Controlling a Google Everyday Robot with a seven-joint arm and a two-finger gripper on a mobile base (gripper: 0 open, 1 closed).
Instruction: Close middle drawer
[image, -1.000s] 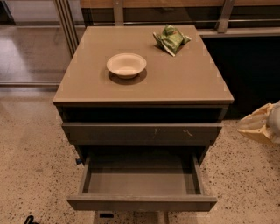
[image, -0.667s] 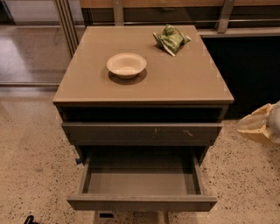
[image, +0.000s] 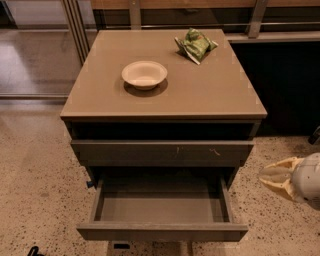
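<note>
The middle drawer (image: 161, 231) is pulled far out at the bottom of the grey-brown cabinet. It has a plain front panel and its bare grey inside (image: 161, 206) is empty. Above it sits a wider drawer front (image: 162, 151) with small white scuff marks, nearly flush. My gripper (image: 265, 176), with cream-coloured fingers and a white wrist, hangs at the right edge of the view. It is to the right of the cabinet, at about the open drawer's height, pointing left and touching nothing.
On the cabinet top (image: 210, 92) stand a cream bowl (image: 144, 74) and a green snack bag (image: 195, 44). Speckled floor (image: 35, 185) surrounds the cabinet. A glass partition with metal posts (image: 75, 30) stands at the back left, and a dark wall panel (image: 285, 85) at the right.
My gripper has moved down and slightly left, from beside the scuffed drawer front to beside the open drawer. The drawer and the things on top have not moved.
</note>
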